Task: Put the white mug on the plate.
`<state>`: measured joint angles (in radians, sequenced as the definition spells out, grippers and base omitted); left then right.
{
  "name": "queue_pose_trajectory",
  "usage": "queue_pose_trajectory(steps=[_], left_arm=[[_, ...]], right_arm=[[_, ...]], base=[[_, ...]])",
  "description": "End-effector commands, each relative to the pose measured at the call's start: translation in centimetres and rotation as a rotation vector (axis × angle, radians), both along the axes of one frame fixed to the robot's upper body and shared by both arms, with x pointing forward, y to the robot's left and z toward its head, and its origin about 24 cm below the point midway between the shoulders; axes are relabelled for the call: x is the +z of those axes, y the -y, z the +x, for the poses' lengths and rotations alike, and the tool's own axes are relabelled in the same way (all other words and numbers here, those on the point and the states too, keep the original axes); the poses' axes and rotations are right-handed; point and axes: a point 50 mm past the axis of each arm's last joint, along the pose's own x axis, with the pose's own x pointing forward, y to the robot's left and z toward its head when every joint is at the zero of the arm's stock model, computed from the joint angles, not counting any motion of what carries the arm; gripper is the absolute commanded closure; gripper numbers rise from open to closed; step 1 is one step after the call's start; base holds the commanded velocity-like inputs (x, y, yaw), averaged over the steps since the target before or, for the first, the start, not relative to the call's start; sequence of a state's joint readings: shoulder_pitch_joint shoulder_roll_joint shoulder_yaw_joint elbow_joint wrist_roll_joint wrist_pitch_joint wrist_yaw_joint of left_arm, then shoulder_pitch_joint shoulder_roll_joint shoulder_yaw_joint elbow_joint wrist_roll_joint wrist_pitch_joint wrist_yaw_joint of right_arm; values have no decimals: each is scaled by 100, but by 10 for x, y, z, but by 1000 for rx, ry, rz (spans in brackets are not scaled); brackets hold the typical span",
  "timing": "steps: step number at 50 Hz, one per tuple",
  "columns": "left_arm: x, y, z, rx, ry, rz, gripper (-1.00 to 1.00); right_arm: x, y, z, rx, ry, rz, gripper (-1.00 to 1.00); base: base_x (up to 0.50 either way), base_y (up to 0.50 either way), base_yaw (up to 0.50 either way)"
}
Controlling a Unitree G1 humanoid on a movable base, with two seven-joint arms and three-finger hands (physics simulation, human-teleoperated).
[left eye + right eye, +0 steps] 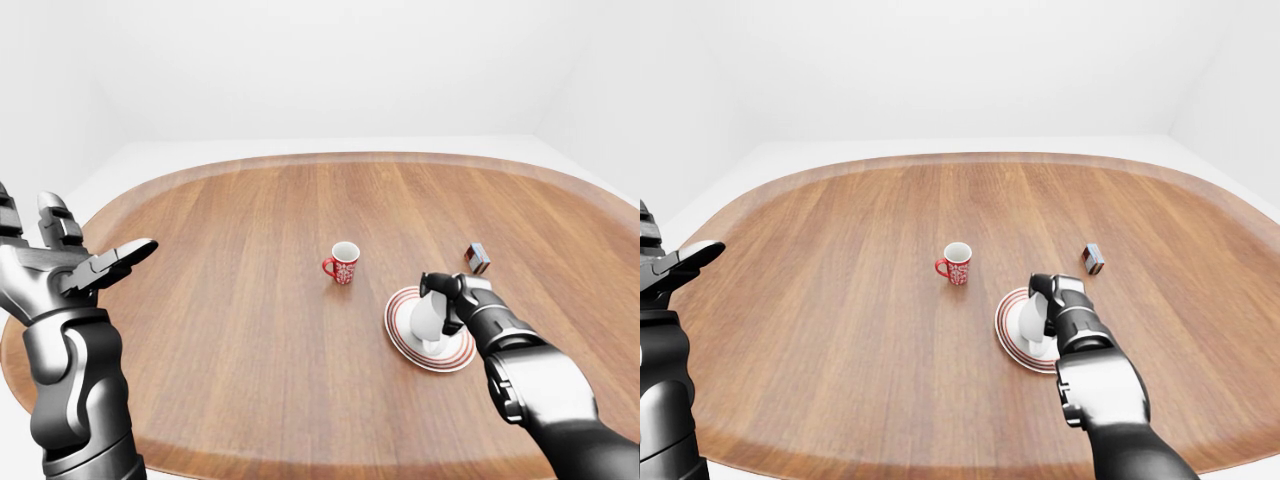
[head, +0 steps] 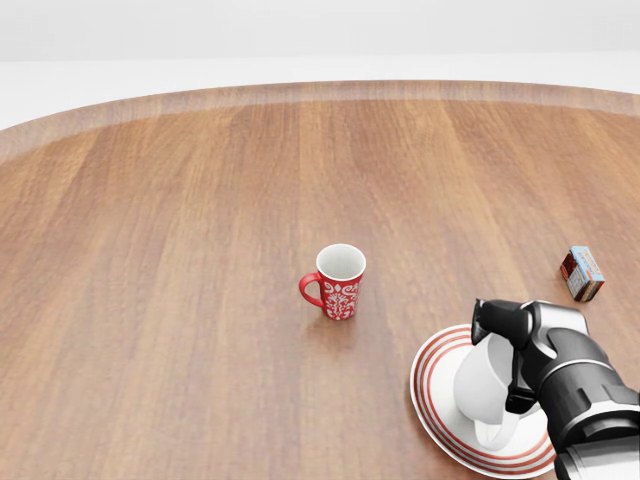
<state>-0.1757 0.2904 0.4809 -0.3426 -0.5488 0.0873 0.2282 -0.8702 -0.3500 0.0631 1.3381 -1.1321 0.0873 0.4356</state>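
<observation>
Right hand (image 2: 520, 355) gripping white mug (image 2: 480, 385) on striped plate (image 2: 435, 395), red mug (image 2: 338, 281) nearby

Red mug (image 2: 338, 282), small box (image 2: 582, 273), wooden table (image 2: 180, 250).

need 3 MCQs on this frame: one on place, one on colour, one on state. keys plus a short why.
1. In the head view, the small box lies:
A. right of the red mug
B. left of it
C. on the plate

2. The plate's rings are:
A. blue
B. red
C. green

3. The left hand is:
A. shut on a mug
B. open, holding nothing
C. resting on the plate

A: small box sits right of the red mug.
B: plate shows red rings.
B: left hand has spread fingers; the right hand grips the white mug.
</observation>
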Motion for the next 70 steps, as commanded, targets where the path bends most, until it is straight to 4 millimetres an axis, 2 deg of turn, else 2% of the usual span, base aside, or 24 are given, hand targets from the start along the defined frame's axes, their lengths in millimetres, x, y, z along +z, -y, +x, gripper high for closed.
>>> queue_pose_trajectory(steps=[1,5,7,8,9,21,26,29,31,32,33,36,40,42,48,54,62,64,70], left_arm=[[0,0,0,-1,-1,0,-100],[0,0,0,-1,-2,0,-100],[0,0,0,0,-2,0,-100],[0,0,0,0,-2,0,-100],[-1,0,0,-1,-3,0,-100],[-1,0,0,-1,-2,1,-100],[-1,1,0,-1,-2,1,-100],[0,1,0,-1,-1,2,-100],[-1,1,0,-1,-2,2,-100],[-1,1,0,-2,-2,3,-100],[-1,1,0,-2,-2,3,-100],[-1,1,0,-1,-2,2,-100],[-1,1,0,-2,-5,3,-100],[-2,0,0,-2,-7,2,-100],[-1,0,0,-1,-5,2,-100],[-1,0,0,-1,-3,2,-100],[0,0,-1,-1,0,2,-100],[-1,0,-1,0,-2,2,-100],[-3,0,0,-2,-10,1,-100]], right_arm=[[0,-1,1,-7,11,17,100],[-2,-2,0,-8,9,21,98],[-1,-2,0,-7,10,22,64],[-1,-2,0,-7,10,21,-50],[-1,-2,0,-8,11,22,-98],[12,0,9,-21,119,22,-100],[31,0,20,-37,233,30,-100],[47,-2,29,-46,321,49,-100],[64,-7,38,-52,409,77,-100],[80,-11,45,-61,480,114,-100],[81,-11,46,-64,484,117,-100],[105,-18,55,-64,575,172,-100],[141,-26,65,-42,674,210,-100],[167,-33,70,-7,744,214,-100],[221,-52,74,84,896,198,-100],[270,-69,67,177,1028,179,-100],[293,-82,60,229,1119,161,-100],[304,-84,57,241,1173,147,-100],[317,-86,51,248,1253,128,-100]], base=[[0,0,0],[0,0,0],[0,0,0],[0,0,0],[0,0,0],[0,0,0],[0,0,0],[0,0,0],[0,0,0],[0,0,0],[0,0,0],[0,0,0],[0,0,0],[0,0,0],[0,0,0],[0,0,0],[0,0,0],[0,0,0],[0,0,0]])
